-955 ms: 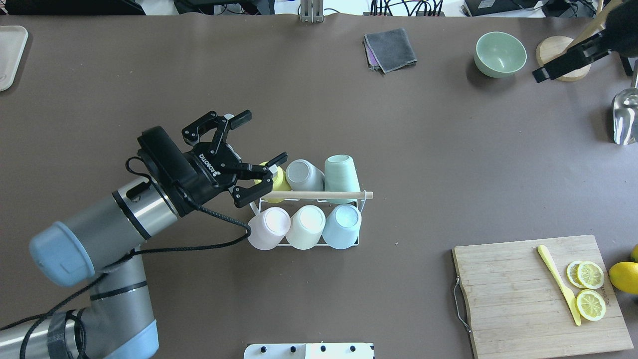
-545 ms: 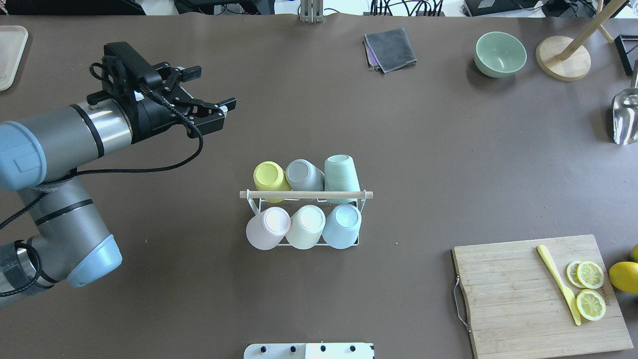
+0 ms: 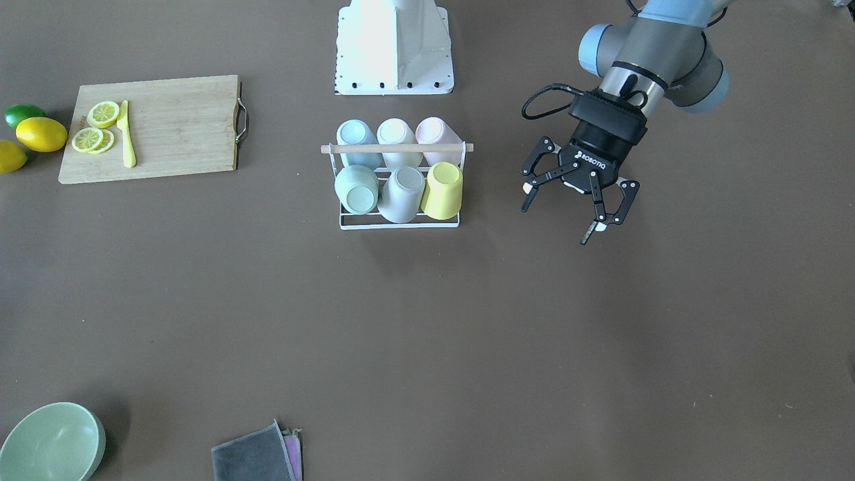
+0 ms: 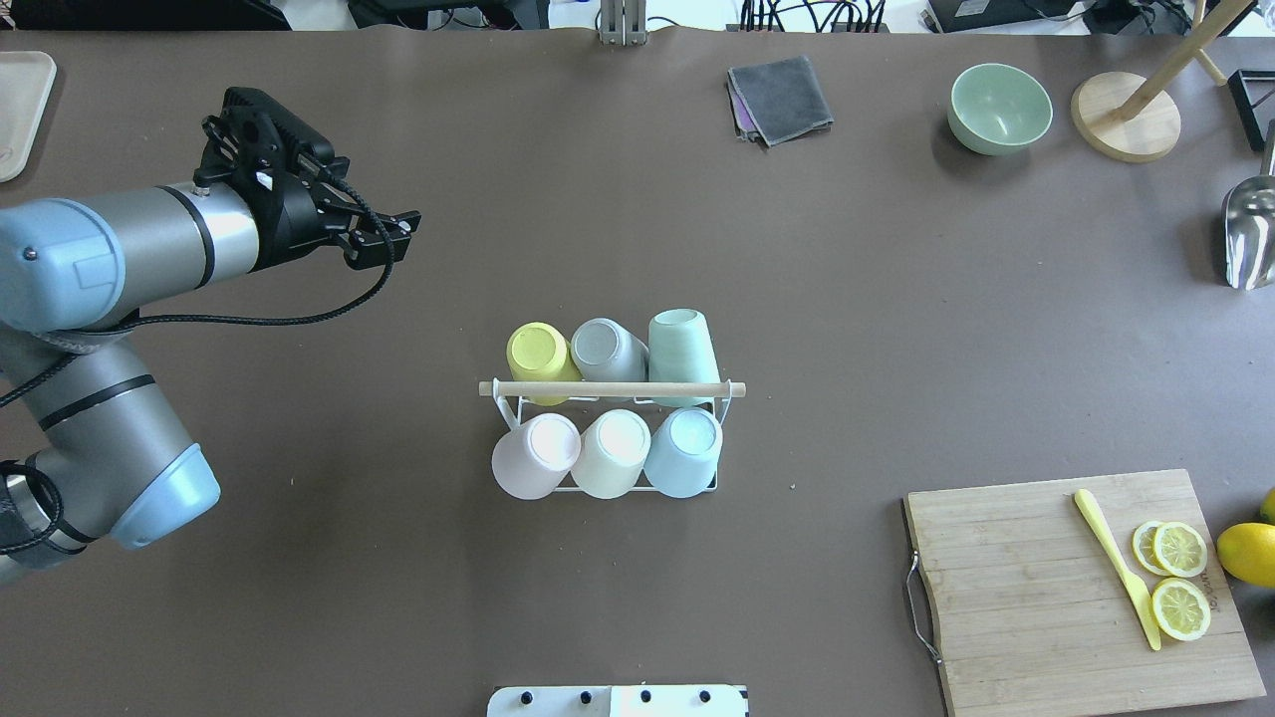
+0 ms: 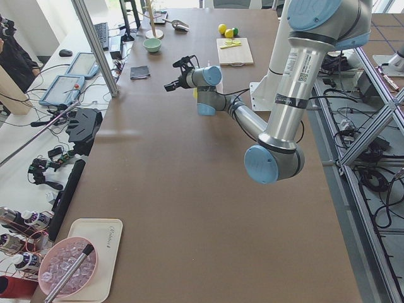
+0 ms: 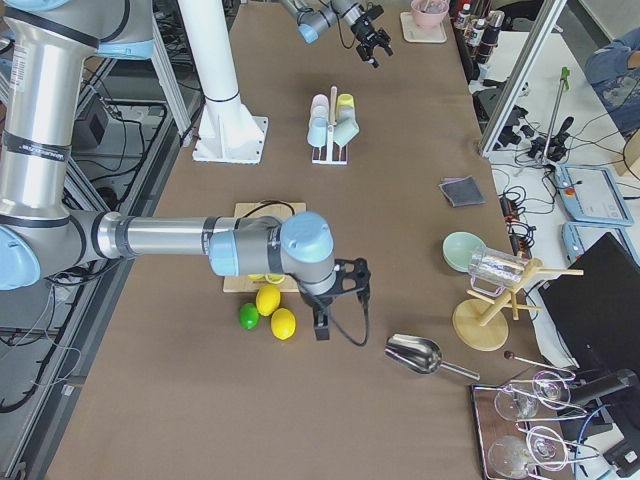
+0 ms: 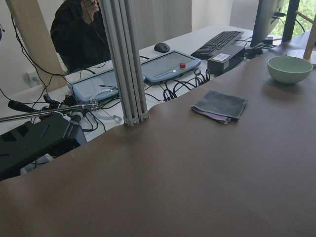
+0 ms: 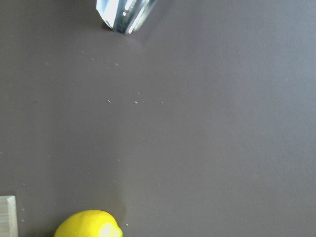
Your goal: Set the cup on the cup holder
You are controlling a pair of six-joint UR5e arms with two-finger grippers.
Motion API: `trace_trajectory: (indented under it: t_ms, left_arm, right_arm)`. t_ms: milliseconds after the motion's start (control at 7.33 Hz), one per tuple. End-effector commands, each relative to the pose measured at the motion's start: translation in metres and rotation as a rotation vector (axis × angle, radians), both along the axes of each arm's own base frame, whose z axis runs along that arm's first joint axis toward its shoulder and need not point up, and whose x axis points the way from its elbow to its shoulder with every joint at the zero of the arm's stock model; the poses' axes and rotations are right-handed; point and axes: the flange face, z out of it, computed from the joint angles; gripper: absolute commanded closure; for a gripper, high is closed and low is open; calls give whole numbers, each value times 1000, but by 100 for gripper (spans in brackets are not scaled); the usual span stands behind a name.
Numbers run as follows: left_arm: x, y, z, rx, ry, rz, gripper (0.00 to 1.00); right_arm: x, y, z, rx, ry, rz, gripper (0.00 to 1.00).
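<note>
Left tool (image 3: 558,220) hangs spread, holding nothing, above the desk (image 3: 467,334). The right tool (image 6: 322,325), down by the lemons (image 6: 270,300), is spread. Beyond the cup holder (image 3: 394,148) lies the cutting board (image 3: 167,127). The holder stands mid-desk, apart from the left tool, six cups on it, with the yellow cup (image 3: 443,190) at the end nearest that tool.

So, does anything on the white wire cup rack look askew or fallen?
Nothing stands out. The white wire cup holder stands upright, and six pastel cups sit on it, three per row, none fallen.
</note>
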Motion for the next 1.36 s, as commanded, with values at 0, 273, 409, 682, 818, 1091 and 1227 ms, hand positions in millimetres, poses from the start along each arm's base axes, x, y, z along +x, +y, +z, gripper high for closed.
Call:
trace_trajectory:
  t_ms: [0,273,409,682,818,1091,1227]
  left_arm:
    - [0,5,33,-111,-66,113,2]
    - [-21,-5,67,-292,-129,226,2]
    - [-30,-15,74,-389,-167,238,2]
    - [-59,-23,97,-491,-280,237,2]
    - [-94,-32,119,-584,-301,230,2]
    - [-160,-49,156,-799,-361,227,2]
    - [-182,-56,176,-870,-373,193,2]
  right_arm:
    - [5,2,42,-73,14,3,0]
    - [2,-41,26,-39,26,1,0]
    - [-3,-73,25,-59,24,23,0]
    - [-41,-125,-11,25,35,-56,0]
    - [-46,-128,-14,20,32,-55,0]
    - [-54,-131,-27,11,29,-32,0]
    - [-58,-132,-35,4,30,-18,0]
